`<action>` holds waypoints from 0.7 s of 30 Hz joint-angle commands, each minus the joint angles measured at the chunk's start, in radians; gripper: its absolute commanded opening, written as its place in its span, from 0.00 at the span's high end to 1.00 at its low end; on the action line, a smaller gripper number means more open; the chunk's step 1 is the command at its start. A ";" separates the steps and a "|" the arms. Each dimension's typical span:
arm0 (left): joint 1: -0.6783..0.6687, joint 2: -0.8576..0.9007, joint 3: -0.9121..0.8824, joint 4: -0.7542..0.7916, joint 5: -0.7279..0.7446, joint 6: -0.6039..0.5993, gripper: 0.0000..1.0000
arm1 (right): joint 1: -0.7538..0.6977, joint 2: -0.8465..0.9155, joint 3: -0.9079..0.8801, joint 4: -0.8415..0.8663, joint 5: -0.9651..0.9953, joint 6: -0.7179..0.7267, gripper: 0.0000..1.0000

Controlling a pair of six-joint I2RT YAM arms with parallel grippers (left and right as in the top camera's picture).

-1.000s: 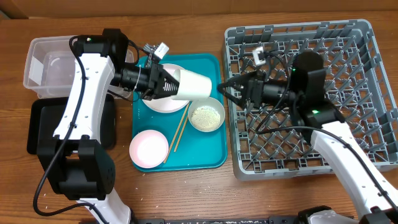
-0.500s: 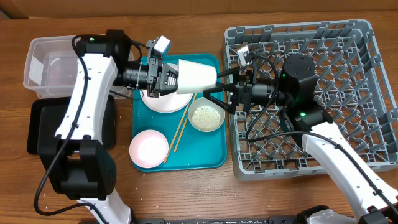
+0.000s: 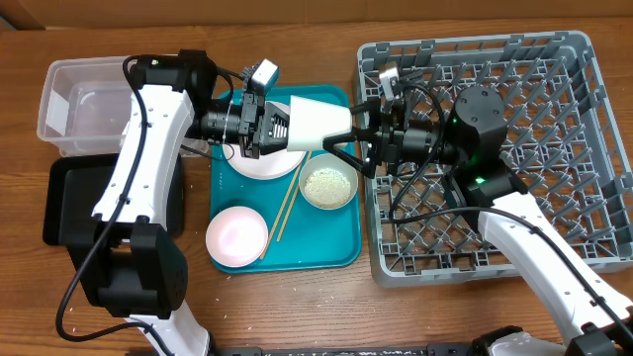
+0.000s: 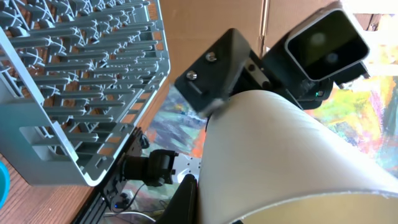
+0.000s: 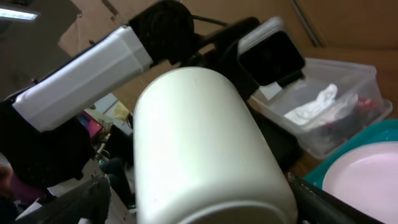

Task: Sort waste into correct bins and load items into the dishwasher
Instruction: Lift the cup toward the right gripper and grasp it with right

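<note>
My left gripper (image 3: pixel 279 127) is shut on a small white cup (image 3: pixel 318 124) and holds it on its side above the teal tray (image 3: pixel 336 249). My right gripper (image 3: pixel 343 132) is open, with one finger on each side of the cup's closed end. The cup fills the left wrist view (image 4: pixel 280 149) and the right wrist view (image 5: pixel 199 143). On the teal tray are a white plate (image 3: pixel 255 164), a white bowl of rice grains (image 3: pixel 328 186), a pink plate (image 3: pixel 236 236) and two chopsticks (image 3: pixel 286 210). The grey dish rack (image 3: pixel 554 232) stands at the right.
A clear tub (image 3: pixel 69 104) stands at the far left with a black tray (image 3: pixel 64 203) in front of it. In the right wrist view the tub holds a white napkin (image 5: pixel 314 104) and something red (image 5: pixel 362 102). A few grains lie on the wood near the front.
My left gripper carried the cup right and a little up. My right gripper came left from over the rack, and its open fingers now sit around the cup's end.
</note>
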 commanded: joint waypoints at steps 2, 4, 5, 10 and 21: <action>-0.014 -0.002 0.020 -0.010 0.027 0.026 0.96 | 0.003 0.003 0.020 0.034 -0.006 0.004 0.14; -0.015 -0.002 0.020 -0.011 0.027 0.026 0.96 | 0.009 0.007 0.020 0.034 -0.006 0.004 0.16; -0.014 -0.002 0.020 -0.013 0.027 0.026 0.96 | 0.013 0.010 0.020 0.035 -0.005 0.004 0.16; -0.020 -0.002 0.020 -0.018 0.027 0.026 0.96 | 0.044 0.048 0.020 0.079 -0.008 0.005 0.20; -0.033 -0.002 0.020 -0.025 0.000 0.026 0.96 | 0.048 0.064 0.020 0.169 -0.024 0.050 0.30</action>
